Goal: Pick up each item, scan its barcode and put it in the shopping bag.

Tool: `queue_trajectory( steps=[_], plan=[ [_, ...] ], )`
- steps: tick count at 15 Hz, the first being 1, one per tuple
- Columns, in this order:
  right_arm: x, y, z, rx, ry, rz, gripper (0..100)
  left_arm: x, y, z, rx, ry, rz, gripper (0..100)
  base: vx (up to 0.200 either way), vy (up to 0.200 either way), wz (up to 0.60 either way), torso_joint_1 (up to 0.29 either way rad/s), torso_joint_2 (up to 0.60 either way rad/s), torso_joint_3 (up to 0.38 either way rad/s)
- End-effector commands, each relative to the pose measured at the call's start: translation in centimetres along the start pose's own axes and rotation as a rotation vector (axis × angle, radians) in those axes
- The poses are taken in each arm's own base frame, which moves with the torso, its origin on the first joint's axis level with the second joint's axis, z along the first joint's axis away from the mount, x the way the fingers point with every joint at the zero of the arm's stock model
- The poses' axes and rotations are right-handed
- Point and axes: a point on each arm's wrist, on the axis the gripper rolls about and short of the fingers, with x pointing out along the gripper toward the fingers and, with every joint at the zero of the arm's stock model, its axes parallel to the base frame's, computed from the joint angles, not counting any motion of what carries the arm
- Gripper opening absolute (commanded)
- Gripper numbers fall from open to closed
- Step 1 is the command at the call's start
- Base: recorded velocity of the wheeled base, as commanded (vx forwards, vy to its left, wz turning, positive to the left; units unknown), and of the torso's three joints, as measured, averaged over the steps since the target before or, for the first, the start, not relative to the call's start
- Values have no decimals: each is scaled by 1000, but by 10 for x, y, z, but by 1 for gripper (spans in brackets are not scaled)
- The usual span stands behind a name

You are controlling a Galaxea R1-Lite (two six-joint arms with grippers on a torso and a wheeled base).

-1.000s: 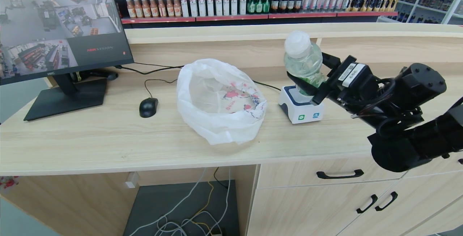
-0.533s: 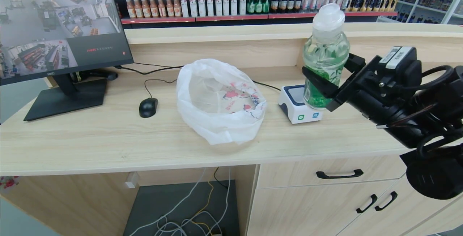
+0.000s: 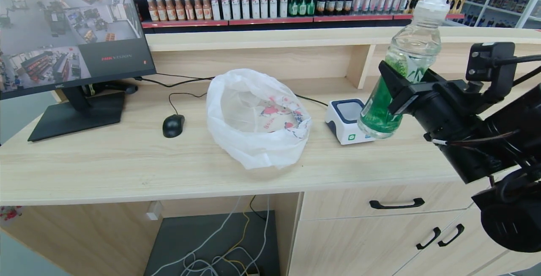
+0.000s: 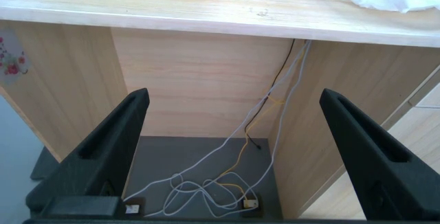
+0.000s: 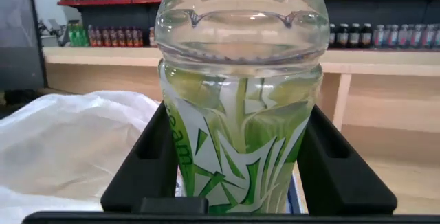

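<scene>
The right claw [image 3: 397, 88] pinches the bottle [image 3: 413, 43] round its middle. It looks full, heavy and slippery. The left claw [image 4: 234, 99] is spread.

We are looking at a light wooden desk [image 3: 127, 162]. A monitor [image 3: 63, 26] is standing on its dark base at the desk's far left. A black mouse [image 3: 173, 125] is lying just right of that base, with its cord [image 3: 179, 95] curling toward the back. A white shopping bag [image 3: 258, 119] is sitting open-mouthed near the middle, between the mouse and a small white-and-blue scanner [image 3: 348, 126]. The scanner is resting close beside the bag on its right. A black cable [image 3: 177, 82] is trailing along the back of the desk, below the raised ledge [image 3: 253, 37].
</scene>
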Motion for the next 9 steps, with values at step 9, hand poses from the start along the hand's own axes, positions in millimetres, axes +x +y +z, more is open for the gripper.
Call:
queue_trajectory(
  steps=[9],
  plan=[
    [26, -5, -3, 8, -59, -30, 0, 0, 0, 0, 0, 0, 1, 100, 0, 44, 0, -2, 1, 1]
  ],
)
